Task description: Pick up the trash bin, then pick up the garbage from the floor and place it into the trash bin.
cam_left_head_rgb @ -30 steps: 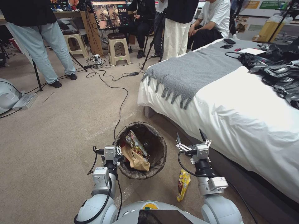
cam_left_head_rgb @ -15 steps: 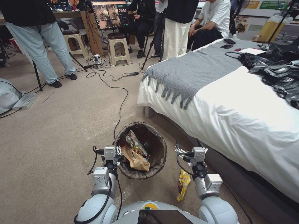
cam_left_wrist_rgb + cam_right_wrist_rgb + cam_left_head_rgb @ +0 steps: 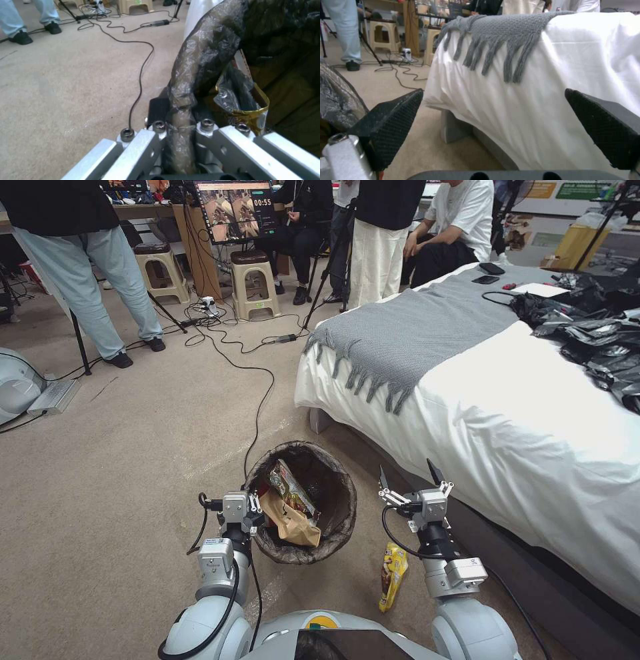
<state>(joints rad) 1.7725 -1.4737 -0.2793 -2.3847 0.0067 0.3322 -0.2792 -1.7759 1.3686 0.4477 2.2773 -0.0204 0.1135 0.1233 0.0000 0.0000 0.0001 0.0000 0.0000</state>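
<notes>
Gripping trash bin (image 3: 333, 513) rim — left hand (image 3: 257, 508)

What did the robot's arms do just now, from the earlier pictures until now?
The right pincer, open and empty, dipped lower, then rose back beside the bed. The left pincer stayed clamped on the trash bin rim. The yellow wrapper stayed on the floor.

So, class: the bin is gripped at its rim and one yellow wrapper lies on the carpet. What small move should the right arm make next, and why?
Probably lower the open right gripper back onto the wrapper; it lies outside the bin.
</notes>
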